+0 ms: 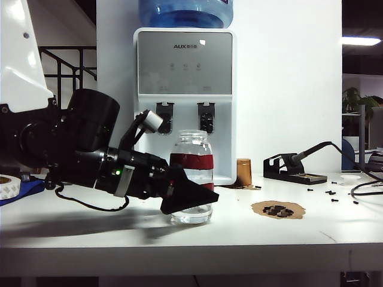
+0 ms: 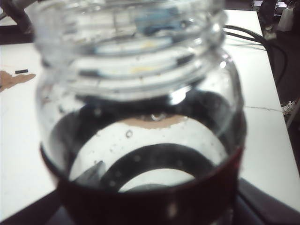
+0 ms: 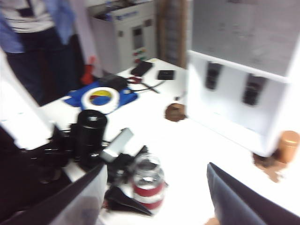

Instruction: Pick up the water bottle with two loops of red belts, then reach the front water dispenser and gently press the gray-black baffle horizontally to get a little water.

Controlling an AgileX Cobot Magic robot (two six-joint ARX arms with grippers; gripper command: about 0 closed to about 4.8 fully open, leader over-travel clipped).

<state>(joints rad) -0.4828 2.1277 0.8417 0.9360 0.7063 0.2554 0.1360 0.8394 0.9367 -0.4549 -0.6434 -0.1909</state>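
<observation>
White table, left claw grasping water bottle, right claw released overhead.

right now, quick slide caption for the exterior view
Left gripper around the clear glass red-banded water bottle on the table before the white water dispenser.

Bright overhead light, blurred wrist views.

**Hidden, cropped, blurred**

Exterior view: left claw covers the bottle's lower front; its far finger hidden behind the glass. Jug cut off at the top edge. Left wrist view: bottle fills the frame, blurred, base cropped; grip contact not discernible. Right wrist view: whole frame soft; right claw fingers cropped at the edge, dispenser top cut off.
</observation>
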